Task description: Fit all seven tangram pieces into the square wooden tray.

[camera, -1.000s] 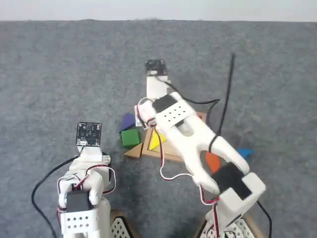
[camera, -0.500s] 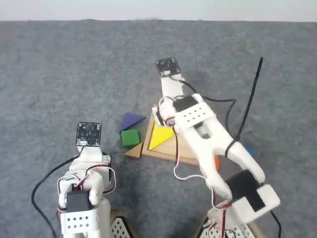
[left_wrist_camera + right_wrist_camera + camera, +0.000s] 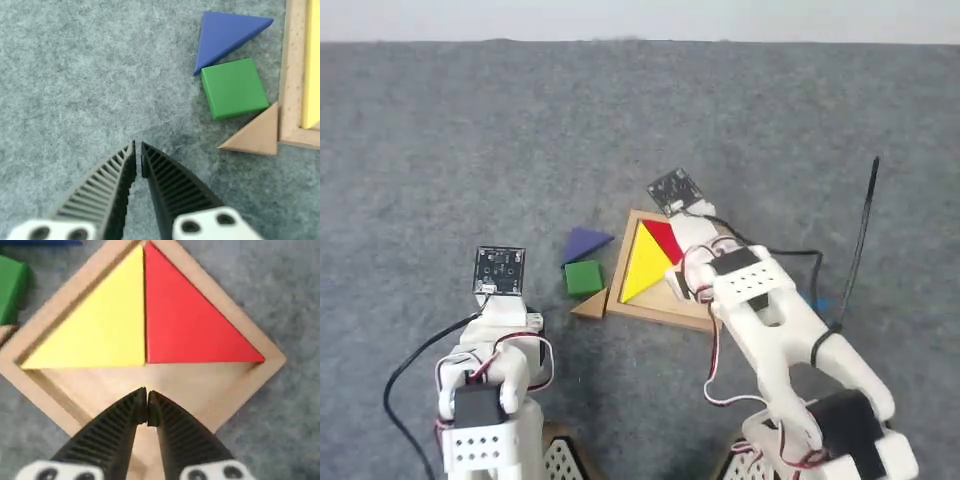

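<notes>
**Reference object:** the square wooden tray [image 3: 655, 314].

**From above:** a yellow triangle [image 3: 642, 268] and a red triangle [image 3: 663, 240] are lying inside the tray, meeting along one straight seam. The right arm is crossing over the tray, covering much of its floor and one corner. Three pieces are lying on the grey mat outside one rim: a blue triangle [image 3: 584, 243], a green square [image 3: 583, 277] just beside it, and a small tan triangle [image 3: 590, 305] at the tray's corner. Beyond the tray's opposite side, a sliver of a blue piece [image 3: 817, 302] is peeking past the arm — too cut off for its shape to be told.

**Right wrist view:** this is supplying what the arm is covering from above. The right gripper [image 3: 147, 405] is hanging over the tray's bare wood, just short of the two triangles' shared edge. Its jaws are pressed together and carrying nothing.

**Left wrist view:** the left gripper [image 3: 138, 150] is hovering over the mat, near the tray yet apart from it. Its jaws are drawn together to a thin slit, holding nothing. Here the tan triangle is touching the tray's rim — a contact hard to judge from above.
</notes>
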`<act>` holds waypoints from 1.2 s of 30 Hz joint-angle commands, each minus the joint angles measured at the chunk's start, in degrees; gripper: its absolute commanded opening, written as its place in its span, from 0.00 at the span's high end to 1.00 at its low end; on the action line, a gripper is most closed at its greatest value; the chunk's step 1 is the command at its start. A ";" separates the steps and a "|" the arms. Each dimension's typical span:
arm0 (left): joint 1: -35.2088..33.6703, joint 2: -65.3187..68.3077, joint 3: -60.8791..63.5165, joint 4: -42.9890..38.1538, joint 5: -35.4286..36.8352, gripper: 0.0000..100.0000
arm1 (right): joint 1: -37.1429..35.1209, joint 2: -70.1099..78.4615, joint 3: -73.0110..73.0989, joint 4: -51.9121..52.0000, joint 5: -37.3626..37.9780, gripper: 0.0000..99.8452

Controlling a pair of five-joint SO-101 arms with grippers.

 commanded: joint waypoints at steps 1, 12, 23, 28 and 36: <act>-0.09 -1.05 -0.75 0.18 0.97 0.98 | 1.89 -1.36 -0.35 -1.89 1.58 0.99; -0.09 -1.05 -0.75 0.18 0.97 0.98 | 2.24 2.24 -0.53 -4.88 1.67 0.99; -0.09 -1.05 -0.75 0.18 0.97 0.98 | 0.40 2.24 -0.62 -5.23 1.76 0.99; -0.09 -1.05 -0.75 0.18 0.97 0.98 | -4.09 2.33 -0.62 -6.02 1.76 0.99; -0.09 -1.05 -0.75 0.18 0.97 0.98 | -4.35 2.33 -0.62 -7.16 1.76 0.99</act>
